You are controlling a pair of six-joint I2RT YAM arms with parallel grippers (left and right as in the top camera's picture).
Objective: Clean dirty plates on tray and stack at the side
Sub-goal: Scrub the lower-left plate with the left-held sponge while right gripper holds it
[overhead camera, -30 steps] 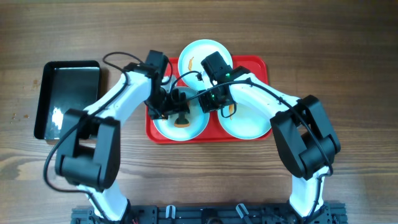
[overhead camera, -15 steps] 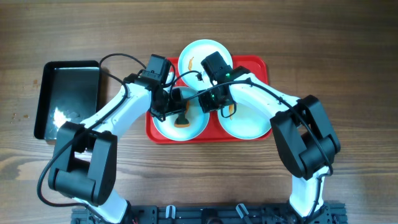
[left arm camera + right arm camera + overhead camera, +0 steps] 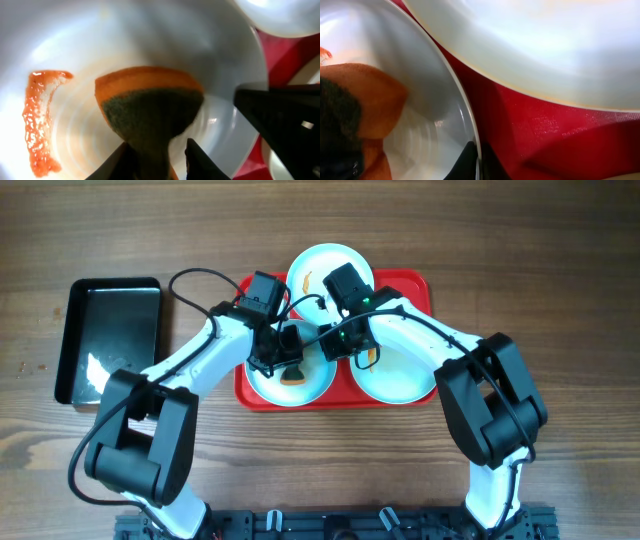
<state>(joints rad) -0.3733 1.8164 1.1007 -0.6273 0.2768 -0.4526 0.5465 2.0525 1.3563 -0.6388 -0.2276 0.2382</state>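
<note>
L gripper [image 3: 159,157] closes on sponge [image 3: 150,100] on plate [image 3: 125,35]

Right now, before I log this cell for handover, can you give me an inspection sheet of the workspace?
Surface: wooden table.
Job's things: red tray carries left plate, far plate and right plate; each shows an orange smear; none stacked aside.
Clutter: black tray left of the red tray.
Grippers: left gripper closing on sponge on the left plate; right gripper pinching that plate's rim.
Cables: black cable loops beside the left arm.
Surroundings: mounting rail at the near edge.
</note>
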